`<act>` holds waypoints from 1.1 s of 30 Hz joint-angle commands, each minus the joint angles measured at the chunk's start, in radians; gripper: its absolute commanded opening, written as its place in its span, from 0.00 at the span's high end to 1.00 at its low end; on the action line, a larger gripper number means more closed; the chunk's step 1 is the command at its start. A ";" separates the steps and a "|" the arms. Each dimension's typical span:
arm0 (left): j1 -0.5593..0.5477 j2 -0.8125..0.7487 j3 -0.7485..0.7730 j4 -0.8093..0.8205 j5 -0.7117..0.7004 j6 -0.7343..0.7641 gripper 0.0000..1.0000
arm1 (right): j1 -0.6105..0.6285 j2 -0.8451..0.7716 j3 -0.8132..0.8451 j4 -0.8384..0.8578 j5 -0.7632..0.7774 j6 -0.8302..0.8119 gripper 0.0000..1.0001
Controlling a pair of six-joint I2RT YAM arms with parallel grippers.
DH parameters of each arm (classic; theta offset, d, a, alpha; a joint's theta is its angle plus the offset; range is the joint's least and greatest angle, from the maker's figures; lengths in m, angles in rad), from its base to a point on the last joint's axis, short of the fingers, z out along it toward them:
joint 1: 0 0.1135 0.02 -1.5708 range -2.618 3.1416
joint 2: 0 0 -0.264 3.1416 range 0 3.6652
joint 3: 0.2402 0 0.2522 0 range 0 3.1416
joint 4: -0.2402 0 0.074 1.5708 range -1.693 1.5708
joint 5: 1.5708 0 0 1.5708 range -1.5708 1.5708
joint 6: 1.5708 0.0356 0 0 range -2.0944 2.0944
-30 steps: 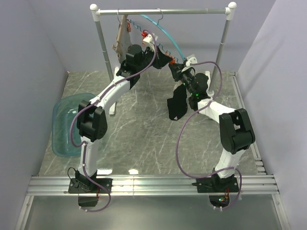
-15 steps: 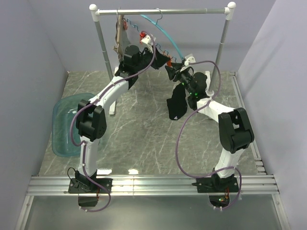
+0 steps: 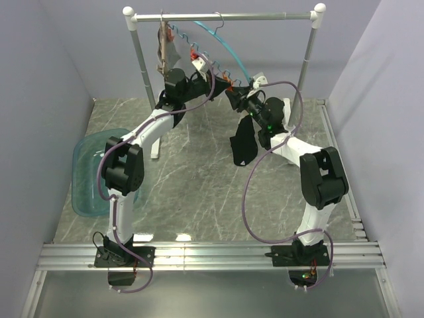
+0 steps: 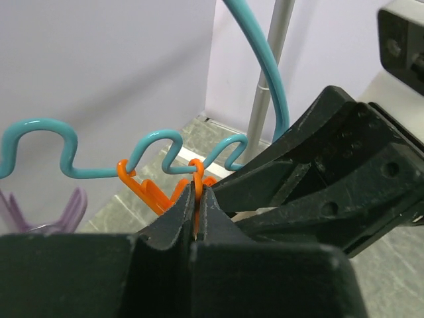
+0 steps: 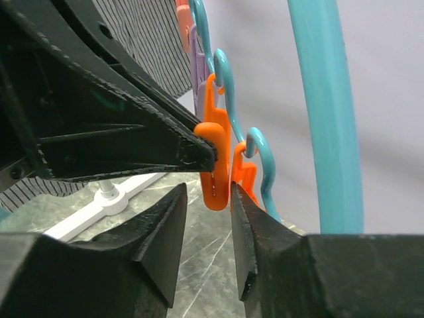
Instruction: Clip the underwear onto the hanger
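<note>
The teal hanger (image 3: 233, 54) hangs by its hook from the rack bar, its wavy lower wire carrying orange and purple clips. My left gripper (image 3: 220, 82) is shut on an orange clip (image 4: 196, 173) under the wavy wire (image 4: 159, 142). My right gripper (image 3: 233, 93) is open, and an orange clip (image 5: 216, 165) sits between its fingertips, touching the right one. The left gripper's finger (image 5: 132, 132) presses that clip from the left. The black underwear (image 3: 242, 142) hangs below my right wrist. What holds its top is hidden.
A brown wooden hanger with grey mesh cloth (image 3: 165, 53) hangs at the bar's left end. A teal basin (image 3: 89, 172) lies on the floor at the left. The rack's posts (image 3: 142, 59) stand behind both arms. A purple clip (image 4: 66, 212) hangs further left along the wire.
Both grippers have moved slightly to the left together along the hanger. The underwear has shifted slightly left with the right arm.
</note>
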 commanded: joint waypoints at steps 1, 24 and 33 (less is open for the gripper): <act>-0.009 -0.029 -0.036 -0.070 0.105 0.046 1.00 | -0.013 0.017 0.064 0.038 0.021 0.001 0.61; -0.006 -0.015 0.015 -0.109 0.076 0.017 1.00 | 0.002 -0.035 -0.035 0.067 0.003 -0.017 0.86; -0.006 -0.038 0.002 -0.106 0.087 0.016 1.00 | 0.027 -0.033 -0.055 0.070 0.051 -0.014 0.62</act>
